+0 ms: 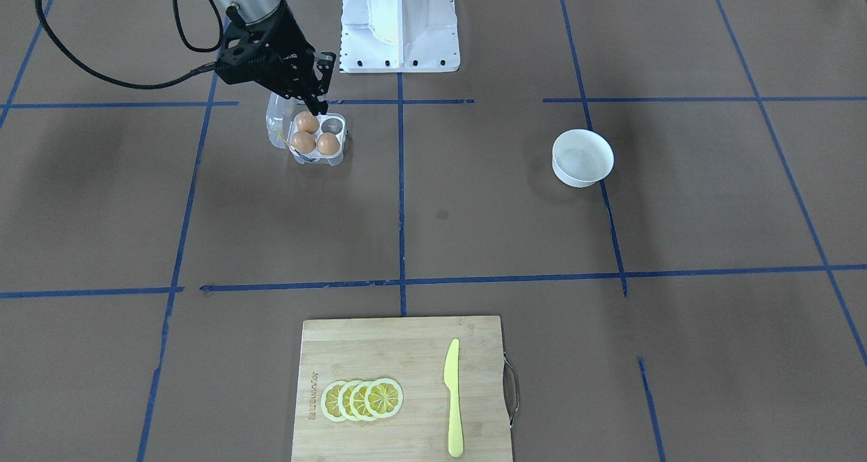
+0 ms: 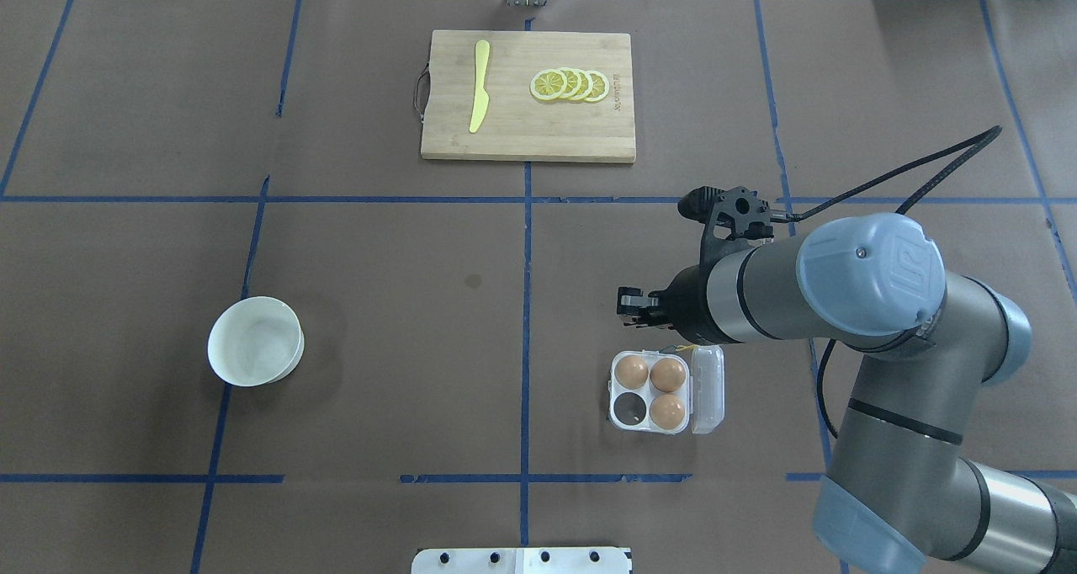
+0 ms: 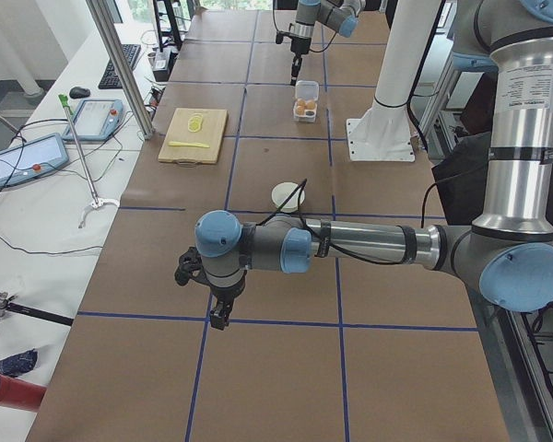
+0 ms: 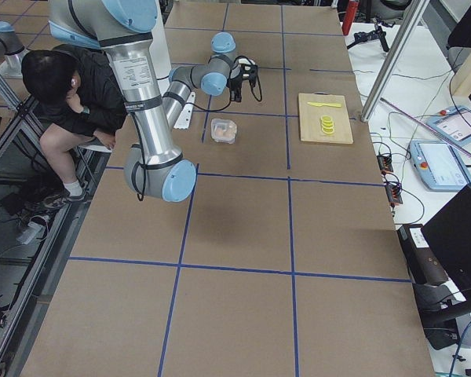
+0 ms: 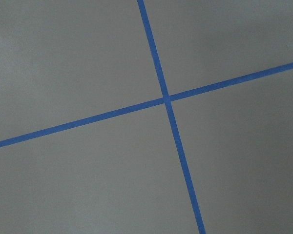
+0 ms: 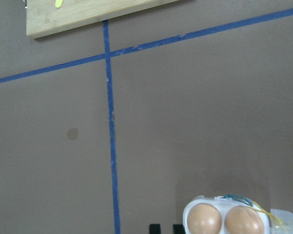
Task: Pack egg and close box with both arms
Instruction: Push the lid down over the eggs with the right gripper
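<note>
Hovering beside the open box holding three eggs, right gripper fingers nearly together, empty; left gripper's fingers wide open.

A robotics lab: taped table, teach pendants.

We see a bamboo cutting board with a metal handle on one short side. Four lemon slices overlap in a row on it, and a yellow plastic knife lies flat well apart from them, nearer the handle. A round white bowl stands upright on the brown table, far from the board. Blue tape lines grid the surface, and a small dark spot marks it. A white base block sits at the table's edge.
</note>
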You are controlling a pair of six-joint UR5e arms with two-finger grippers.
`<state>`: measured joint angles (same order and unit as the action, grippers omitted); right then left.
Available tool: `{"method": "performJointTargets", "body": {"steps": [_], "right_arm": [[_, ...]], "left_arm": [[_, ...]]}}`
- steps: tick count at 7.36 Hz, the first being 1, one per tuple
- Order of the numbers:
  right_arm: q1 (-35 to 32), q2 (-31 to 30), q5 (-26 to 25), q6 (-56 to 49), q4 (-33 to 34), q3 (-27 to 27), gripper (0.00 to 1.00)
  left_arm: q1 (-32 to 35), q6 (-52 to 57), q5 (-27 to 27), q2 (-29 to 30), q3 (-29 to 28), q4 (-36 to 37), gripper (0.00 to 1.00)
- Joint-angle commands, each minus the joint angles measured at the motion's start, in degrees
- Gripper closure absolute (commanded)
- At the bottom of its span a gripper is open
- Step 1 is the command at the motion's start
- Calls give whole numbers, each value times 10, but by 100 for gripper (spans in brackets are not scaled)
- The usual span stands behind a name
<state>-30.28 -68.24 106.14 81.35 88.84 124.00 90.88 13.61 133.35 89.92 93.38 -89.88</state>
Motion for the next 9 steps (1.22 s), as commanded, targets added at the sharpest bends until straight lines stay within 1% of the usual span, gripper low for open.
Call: {"method": "performJointTargets", "body": {"steps": [1,3,4,5,8,9], "right_arm": [[-32,-17,28,-62,121,48,79],[-18,-86,27,-67,125,56,80],[0,-113,20,-71,123,56,81],[27,-124,3,-71,125,55,80],[73,-117,-24,-60,125,47,80],[79,-107,-23,-52,119,47,80]], "left_arm": [[0,0,8,0,-1,-3,0],[0,0,8,0,-4,-30,0],[0,-1,8,1,-5,-48,0],[0,-1,8,0,-7,-58,0],[0,-1,8,0,0,-57,0],[0,-1,8,0,0,-56,0]]}}
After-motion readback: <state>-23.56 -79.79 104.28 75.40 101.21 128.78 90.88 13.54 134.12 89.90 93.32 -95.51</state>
